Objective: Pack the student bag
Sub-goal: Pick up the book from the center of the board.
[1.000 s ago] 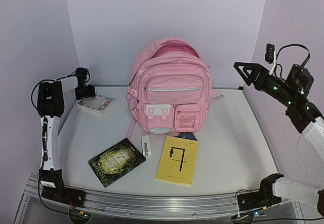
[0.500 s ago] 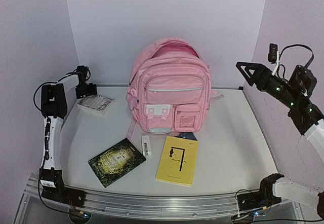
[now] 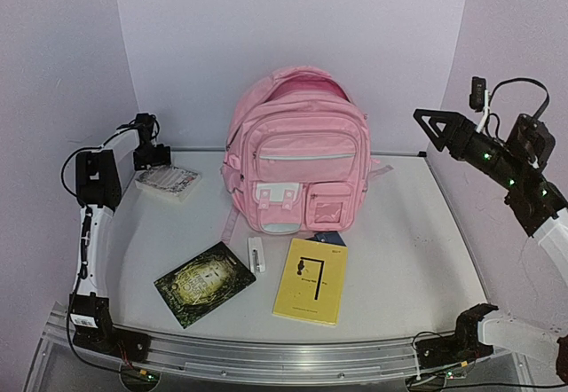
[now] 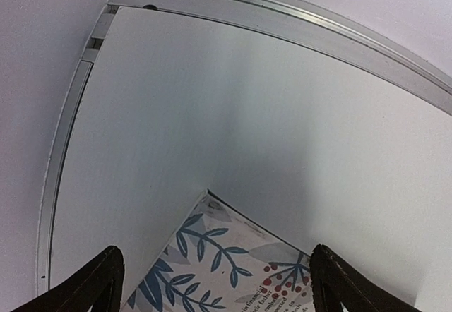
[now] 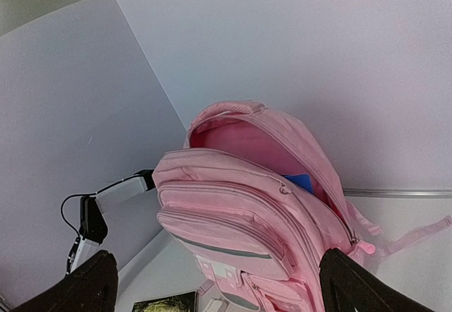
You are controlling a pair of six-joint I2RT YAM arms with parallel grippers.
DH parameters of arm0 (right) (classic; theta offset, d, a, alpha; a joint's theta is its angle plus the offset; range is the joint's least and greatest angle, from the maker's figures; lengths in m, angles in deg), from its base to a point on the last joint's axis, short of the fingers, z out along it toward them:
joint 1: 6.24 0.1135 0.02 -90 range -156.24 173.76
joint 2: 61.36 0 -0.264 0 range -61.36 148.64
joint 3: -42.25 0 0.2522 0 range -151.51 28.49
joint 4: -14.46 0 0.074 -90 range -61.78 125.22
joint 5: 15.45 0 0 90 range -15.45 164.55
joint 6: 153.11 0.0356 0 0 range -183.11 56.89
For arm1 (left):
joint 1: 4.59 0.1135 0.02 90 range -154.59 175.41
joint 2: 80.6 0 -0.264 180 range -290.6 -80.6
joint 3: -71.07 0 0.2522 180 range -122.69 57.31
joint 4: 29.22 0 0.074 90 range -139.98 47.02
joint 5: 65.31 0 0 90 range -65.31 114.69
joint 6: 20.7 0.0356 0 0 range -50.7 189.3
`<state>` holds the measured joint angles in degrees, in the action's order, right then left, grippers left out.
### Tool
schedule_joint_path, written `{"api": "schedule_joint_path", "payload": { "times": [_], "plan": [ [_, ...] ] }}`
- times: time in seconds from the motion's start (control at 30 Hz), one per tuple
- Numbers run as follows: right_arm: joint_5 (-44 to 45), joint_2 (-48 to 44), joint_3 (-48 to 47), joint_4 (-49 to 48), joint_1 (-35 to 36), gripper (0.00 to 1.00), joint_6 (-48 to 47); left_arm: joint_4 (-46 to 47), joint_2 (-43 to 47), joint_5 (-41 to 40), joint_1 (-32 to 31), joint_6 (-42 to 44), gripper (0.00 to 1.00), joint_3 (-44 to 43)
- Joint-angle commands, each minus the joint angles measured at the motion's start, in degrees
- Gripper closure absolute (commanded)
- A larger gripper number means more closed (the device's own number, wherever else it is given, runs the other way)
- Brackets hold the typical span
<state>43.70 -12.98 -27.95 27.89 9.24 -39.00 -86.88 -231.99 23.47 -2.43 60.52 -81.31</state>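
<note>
The student bag (image 3: 297, 157), a large pink backpack, stands upright at the back middle of the table with its top compartment unzipped. A blue item (image 5: 300, 181) shows inside the bag (image 5: 254, 206). My left gripper (image 3: 153, 161) hovers at the back left over a floral-covered book (image 3: 169, 182). In the left wrist view that gripper (image 4: 215, 284) is open, with the book's corner (image 4: 226, 262) lying flat on the table between the jaws, apart from both. My right gripper (image 3: 432, 126) hangs high at the right, aimed at the bag. It (image 5: 229, 291) is open and holds nothing.
In front of the bag lie a dark green book (image 3: 204, 283), a yellow book (image 3: 311, 280) and a small white item (image 3: 256, 254). A dark blue thing (image 3: 330, 239) peeks out behind the yellow book. A metal rail (image 4: 282, 12) edges the table's back left corner.
My left gripper has opened wider over the floral book and its arm has shifted slightly. The right arm drew back a little to the right, still open.
</note>
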Motion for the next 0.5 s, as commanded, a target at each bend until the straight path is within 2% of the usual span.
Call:
{"api": "schedule_joint_path", "payload": {
  "times": [0.0,0.27,0.47],
  "plan": [
    [0.3,-0.5,-0.1,-1.4,0.3,0.02,0.4,-6.2,-4.5,1.0,-0.4,2.4,0.13,-1.3],
    [0.2,-1.2,0.2,-1.4,0.3,0.02,0.5,-4.2,1.7,3.3,-1.3,5.0,0.31,9.6],
    [0.0,-2.1,0.5,-1.4,0.3,0.02,0.5,-0.3,9.9,3.5,-1.9,2.4,0.34,19.8]
  ]
}}
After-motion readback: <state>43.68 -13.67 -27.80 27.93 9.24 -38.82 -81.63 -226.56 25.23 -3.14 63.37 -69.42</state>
